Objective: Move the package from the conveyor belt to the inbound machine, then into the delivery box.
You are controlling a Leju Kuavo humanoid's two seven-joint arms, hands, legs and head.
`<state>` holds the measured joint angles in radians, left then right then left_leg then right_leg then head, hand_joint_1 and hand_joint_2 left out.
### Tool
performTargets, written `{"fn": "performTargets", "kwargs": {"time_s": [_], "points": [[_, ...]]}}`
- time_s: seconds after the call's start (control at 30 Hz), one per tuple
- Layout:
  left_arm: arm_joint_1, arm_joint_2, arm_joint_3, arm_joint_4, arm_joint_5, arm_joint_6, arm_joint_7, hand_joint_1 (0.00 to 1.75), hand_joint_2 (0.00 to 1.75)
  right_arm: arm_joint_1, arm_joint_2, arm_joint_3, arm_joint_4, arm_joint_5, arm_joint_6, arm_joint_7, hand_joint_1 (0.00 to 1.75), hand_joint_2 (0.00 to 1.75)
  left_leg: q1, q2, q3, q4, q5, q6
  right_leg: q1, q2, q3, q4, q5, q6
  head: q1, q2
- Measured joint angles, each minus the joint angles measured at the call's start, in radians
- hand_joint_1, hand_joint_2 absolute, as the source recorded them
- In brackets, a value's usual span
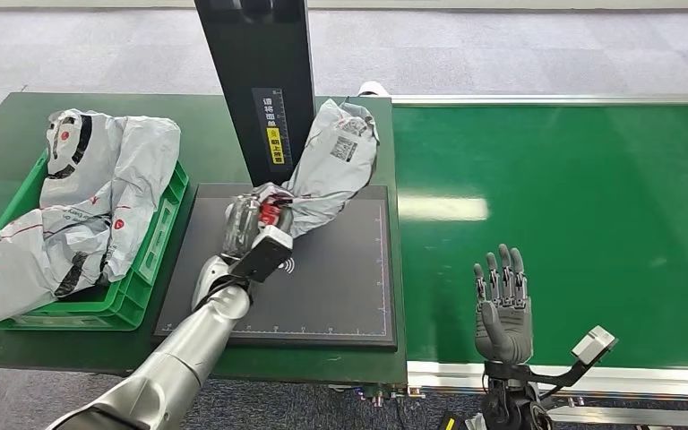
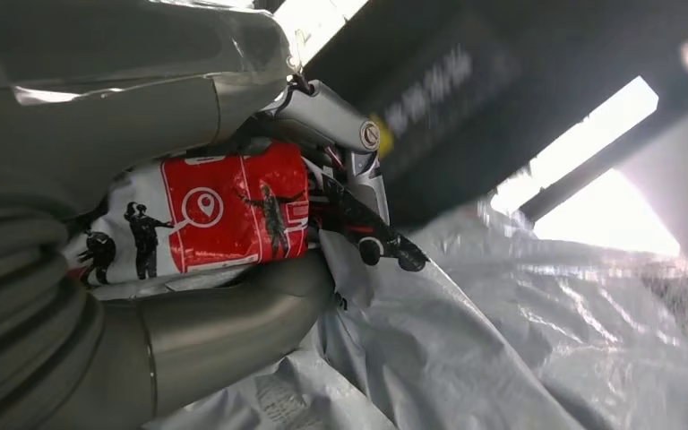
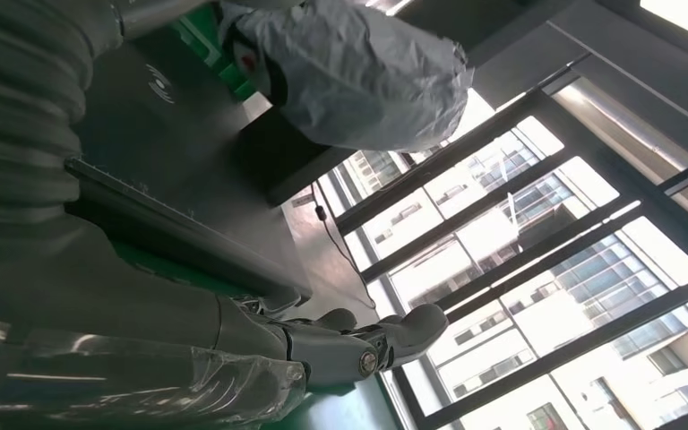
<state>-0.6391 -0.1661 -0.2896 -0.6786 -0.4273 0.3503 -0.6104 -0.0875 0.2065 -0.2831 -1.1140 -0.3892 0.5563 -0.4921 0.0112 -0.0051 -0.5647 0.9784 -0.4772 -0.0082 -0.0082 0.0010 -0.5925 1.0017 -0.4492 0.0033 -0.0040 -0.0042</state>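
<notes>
At frame centre, the left hand (image 1: 249, 224) clamps the limp, slippery grey poly mailer (image 1: 336, 157) by its bunched end, while the right hand (image 1: 502, 305) hangs with fingers apart.

Black post (image 1: 255, 81) of the inbound machine: top cut off by the far picture edge; label print too small to read.
Package (image 1: 327, 166): near end hidden inside the left hand (image 1: 249, 224).
Left arm: shoulder end cut off at the near edge.
Green bin (image 1: 148, 260): interior hidden under grey bags (image 1: 90, 197); one bag cut off at the left edge.
</notes>
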Motion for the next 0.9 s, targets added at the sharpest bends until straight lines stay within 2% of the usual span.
{"fn": "performTargets", "kwargs": {"time_s": [0.27, 0.47, 0.6, 0.73, 0.9], "points": [[0.200, 0.084, 0.085, -0.449, 0.113, 0.051, -0.003, 1.75, 1.75, 0.018, 0.000, -0.014, -0.005, -0.006, -0.009, -0.001, 0.00, 1.75, 0.000, 0.000, 0.000, 0.000, 0.000, 0.000, 0.000, 0.000, -0.001, 0.000, 0.000, 0.000, 0.000, 0.000], [0.276, 0.120, 0.209, -0.669, 0.168, 0.048, 0.014, 1.75, 1.75, 0.018, 0.005, -0.020, -0.005, -0.004, -0.010, 0.002, 0.00, 1.75, 0.000, 0.000, 0.000, 0.000, 0.000, 0.000, 0.000, 0.000, 0.000, 0.000, 0.000, 0.000, 0.000, 0.000], [0.296, 0.139, 0.313, -0.737, 0.196, 0.036, 0.013, 1.75, 1.75, 0.017, 0.011, -0.022, -0.005, -0.002, -0.016, 0.009, 0.00, 1.75, 0.000, 0.000, 0.000, 0.000, 0.000, 0.000, 0.000, 0.000, 0.000, 0.000, 0.000, 0.000, 0.000, 0.000], [0.286, 0.163, 0.409, -0.747, 0.167, 0.033, 0.033, 1.75, 1.75, 0.014, 0.015, -0.022, -0.005, -0.006, -0.016, 0.010, 0.00, 1.75, 0.000, 0.000, 0.000, 0.000, 0.000, 0.000, 0.000, 0.000, 0.000, 0.000, -0.001, 0.000, 0.000, 0.000], [0.186, 0.213, 0.490, -0.663, 0.036, 0.057, 0.116, 1.75, 1.75, 0.007, 0.018, -0.019, -0.005, -0.010, -0.016, 0.010, 0.00, 1.75, 0.000, 0.000, 0.000, 0.000, 0.001, -0.001, 0.000, 0.000, 0.000, 0.000, 0.000, 0.000, 0.000, 0.000]]}}
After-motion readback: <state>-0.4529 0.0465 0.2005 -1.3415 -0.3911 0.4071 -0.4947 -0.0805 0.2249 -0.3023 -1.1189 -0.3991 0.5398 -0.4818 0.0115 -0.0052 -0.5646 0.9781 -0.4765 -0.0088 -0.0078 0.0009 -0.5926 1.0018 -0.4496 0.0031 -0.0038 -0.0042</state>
